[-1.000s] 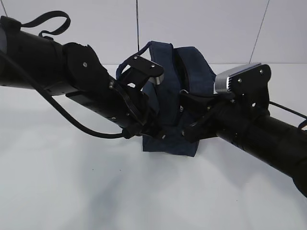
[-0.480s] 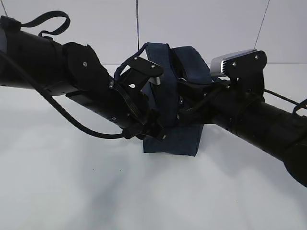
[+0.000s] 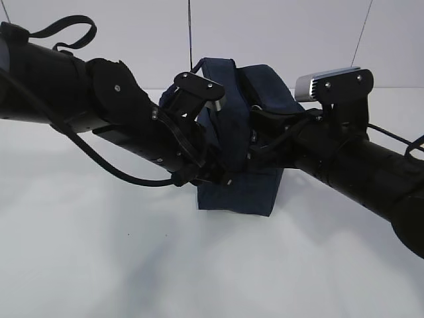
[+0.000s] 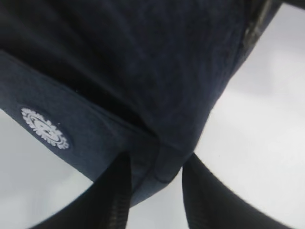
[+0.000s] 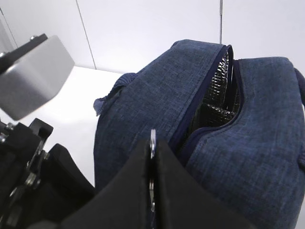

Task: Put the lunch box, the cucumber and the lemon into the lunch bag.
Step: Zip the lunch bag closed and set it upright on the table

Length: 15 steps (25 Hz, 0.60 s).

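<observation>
Left claw (image 4: 155, 191) has eased apart since a second ago, fingers now straddling lower corner of lunch bag (image 3: 238, 192) without gripping. Right claw (image 5: 152, 191) pinched shut on metal zipper pull (image 5: 153, 138) — likely pulling zip open. Bag upright on bench (image 3: 99, 265), foil lining showing through gap. Lunch box, cucumber, lemon not visible.
</observation>
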Each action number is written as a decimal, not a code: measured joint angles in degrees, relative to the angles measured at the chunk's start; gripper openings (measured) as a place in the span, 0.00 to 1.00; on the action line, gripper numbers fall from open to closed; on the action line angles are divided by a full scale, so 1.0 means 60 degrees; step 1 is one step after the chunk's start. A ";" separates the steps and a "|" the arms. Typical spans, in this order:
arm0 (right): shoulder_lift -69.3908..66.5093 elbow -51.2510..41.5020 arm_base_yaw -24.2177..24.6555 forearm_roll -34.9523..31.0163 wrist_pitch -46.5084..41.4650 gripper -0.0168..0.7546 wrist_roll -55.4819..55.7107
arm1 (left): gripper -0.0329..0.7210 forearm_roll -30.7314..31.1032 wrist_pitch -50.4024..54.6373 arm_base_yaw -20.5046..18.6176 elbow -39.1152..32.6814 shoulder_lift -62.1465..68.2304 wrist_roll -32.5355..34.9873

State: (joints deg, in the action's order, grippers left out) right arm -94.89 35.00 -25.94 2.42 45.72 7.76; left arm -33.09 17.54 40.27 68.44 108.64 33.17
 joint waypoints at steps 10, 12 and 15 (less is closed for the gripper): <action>0.0000 0.0021 -0.0004 -0.0745 0.0021 0.04 0.0019 | 0.04 -0.0021 -0.0170 0.0019 0.0000 0.0000 0.0018; 0.0000 0.0067 -0.0004 -0.0796 0.0078 0.04 0.0034 | 0.04 -0.0021 -0.0170 0.0019 0.0000 0.0000 0.0018; 0.0000 0.0338 -0.0004 -0.0911 0.0099 0.04 0.0034 | 0.04 -0.0021 -0.0137 0.0019 0.0000 0.0000 0.0018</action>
State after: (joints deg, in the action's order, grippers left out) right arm -94.89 37.03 -25.97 -3.05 46.32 7.96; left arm -33.21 16.72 40.38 68.44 108.64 33.27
